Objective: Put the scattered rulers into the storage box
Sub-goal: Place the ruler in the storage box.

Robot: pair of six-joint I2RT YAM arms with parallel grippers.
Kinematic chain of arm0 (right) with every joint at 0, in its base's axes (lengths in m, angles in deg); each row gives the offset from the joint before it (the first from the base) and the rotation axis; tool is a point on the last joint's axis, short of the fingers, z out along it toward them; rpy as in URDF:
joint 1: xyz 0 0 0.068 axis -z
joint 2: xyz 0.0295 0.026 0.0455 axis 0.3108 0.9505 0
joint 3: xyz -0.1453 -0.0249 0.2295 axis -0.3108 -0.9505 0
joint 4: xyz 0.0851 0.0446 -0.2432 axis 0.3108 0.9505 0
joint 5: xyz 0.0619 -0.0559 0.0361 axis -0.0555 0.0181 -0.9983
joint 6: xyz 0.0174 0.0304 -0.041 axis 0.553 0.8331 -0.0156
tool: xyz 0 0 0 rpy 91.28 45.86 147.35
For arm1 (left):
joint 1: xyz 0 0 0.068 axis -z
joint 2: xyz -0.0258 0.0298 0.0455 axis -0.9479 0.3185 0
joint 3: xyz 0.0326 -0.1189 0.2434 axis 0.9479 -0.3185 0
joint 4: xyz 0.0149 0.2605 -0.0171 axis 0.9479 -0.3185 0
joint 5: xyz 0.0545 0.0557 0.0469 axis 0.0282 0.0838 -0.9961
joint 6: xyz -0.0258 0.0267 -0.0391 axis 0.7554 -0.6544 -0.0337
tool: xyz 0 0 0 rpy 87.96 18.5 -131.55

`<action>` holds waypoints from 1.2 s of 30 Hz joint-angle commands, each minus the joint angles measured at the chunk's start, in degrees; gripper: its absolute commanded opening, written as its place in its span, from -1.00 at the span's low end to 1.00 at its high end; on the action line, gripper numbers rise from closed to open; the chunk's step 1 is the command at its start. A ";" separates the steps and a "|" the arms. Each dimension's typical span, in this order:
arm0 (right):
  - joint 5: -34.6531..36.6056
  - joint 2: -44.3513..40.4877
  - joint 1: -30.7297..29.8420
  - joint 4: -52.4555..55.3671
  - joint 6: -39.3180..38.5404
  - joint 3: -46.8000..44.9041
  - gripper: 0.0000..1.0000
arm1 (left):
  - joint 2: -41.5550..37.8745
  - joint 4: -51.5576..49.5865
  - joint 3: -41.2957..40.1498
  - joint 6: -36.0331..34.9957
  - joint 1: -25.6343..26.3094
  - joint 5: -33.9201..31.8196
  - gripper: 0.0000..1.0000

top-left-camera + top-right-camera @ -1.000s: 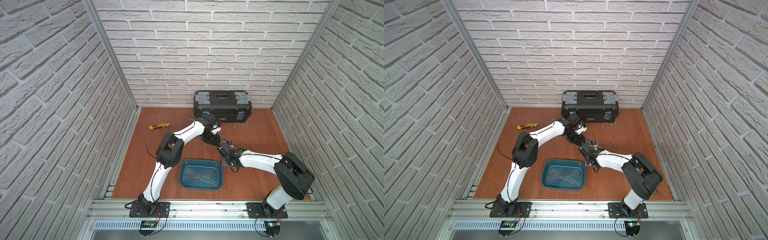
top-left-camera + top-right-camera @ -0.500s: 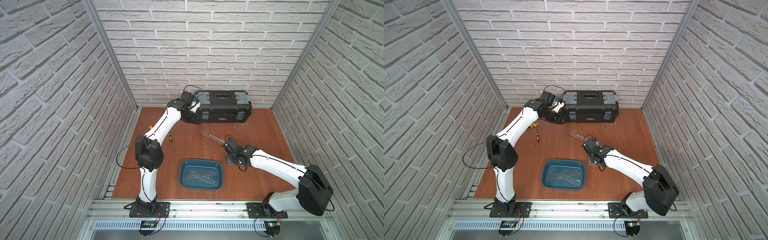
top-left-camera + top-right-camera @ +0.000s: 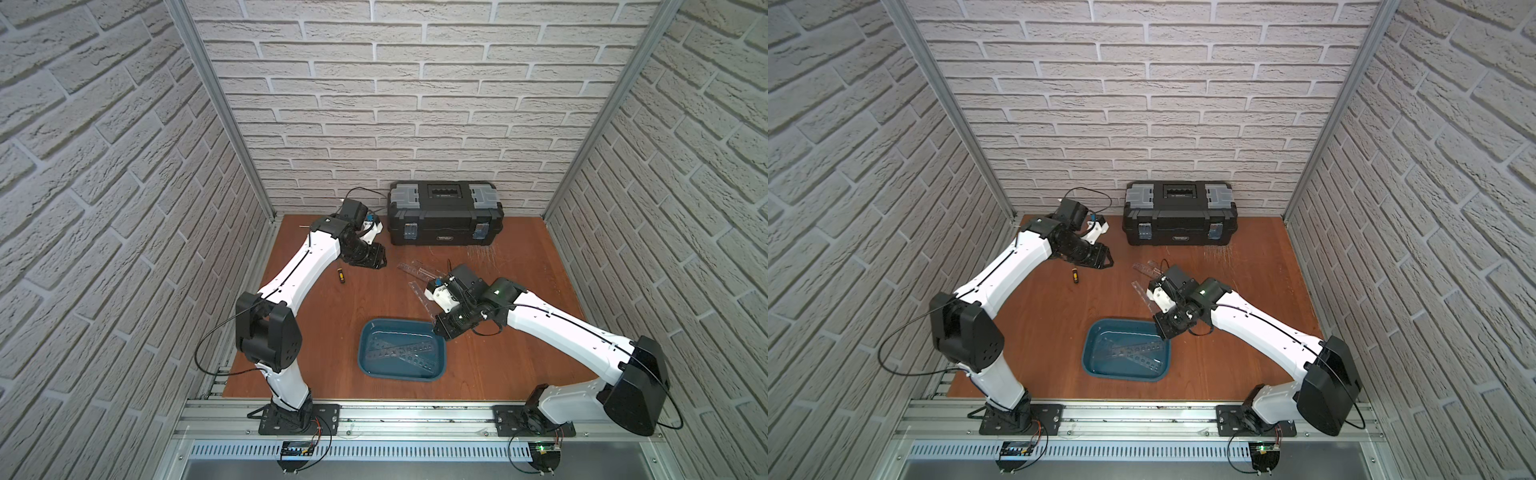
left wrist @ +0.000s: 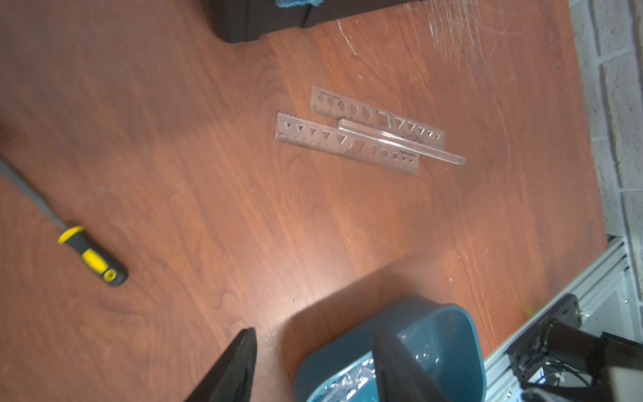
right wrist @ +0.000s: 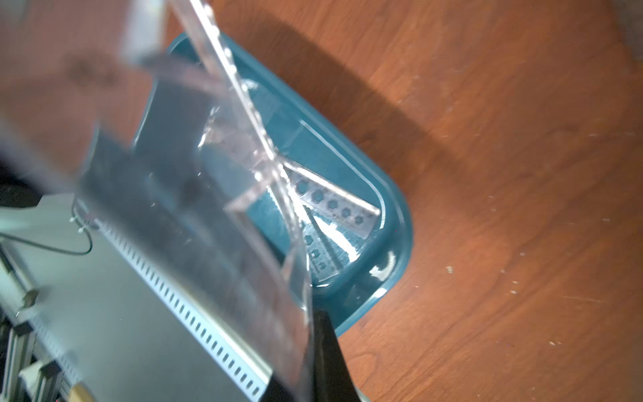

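Left gripper (image 3: 380, 259) is sitting toward the far left of the wooden table (image 3: 332, 332), near the left end of the black toolbox (image 3: 444, 214), with its fingers (image 4: 240, 365) standing spread apart. Just to its near-left, a yellow-and-black screwdriver (image 3: 340, 275) is lying on the table, and the left forearm is covering part of its shaft in both top views. The toolbox is standing closed against the back wall. Right of centre, loose rulers (image 4: 362, 135) are lying flat on the table between the toolbox and the storage box (image 3: 399, 375). In the left wrist view, two stencil rulers are lying side by side with a clear strip resting across them. In both top views the right arm's wrist is overhanging this group and hiding part of it. The storage box is sitting at centre near the front edge, and stored rulers (image 3: 403, 353) are lying crossed on its floor. Right gripper (image 3: 439, 331) is hanging at the box's far right corner, jaws pressed together on a held ruler (image 5: 250, 115). In the right wrist view this transparent strip is crossing in front of the box and blocking much of its interior. Whether its free end is touching anything cannot be told.
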 commanded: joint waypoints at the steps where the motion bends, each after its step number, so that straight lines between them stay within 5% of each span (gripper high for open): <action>1: -7.06 2.82 -2.37 3.07 -4.25 2.76 -0.95 | -4.89 1.95 -3.12 0.36 -1.26 1.42 0.18; 22: -3.57 20.62 -10.05 9.18 -11.26 11.29 -0.94 | -12.38 5.61 -13.69 1.91 -1.57 4.18 0.18; 24: -2.83 21.38 -10.05 9.63 -11.70 11.64 -0.81 | -12.33 5.86 -13.91 2.02 -1.57 4.34 0.19; 28: -0.18 21.46 -10.23 9.57 -11.89 12.15 -0.14 | -11.99 6.25 -14.22 2.30 -1.63 4.57 0.18; 30: 1.24 20.56 -10.23 8.63 -11.39 12.30 0.04 | -11.89 6.27 -14.26 2.47 -1.57 4.52 0.19; 36: 7.16 16.42 -9.58 5.44 -8.03 13.23 0.12 | -10.48 6.01 -12.94 2.63 -1.53 4.41 0.20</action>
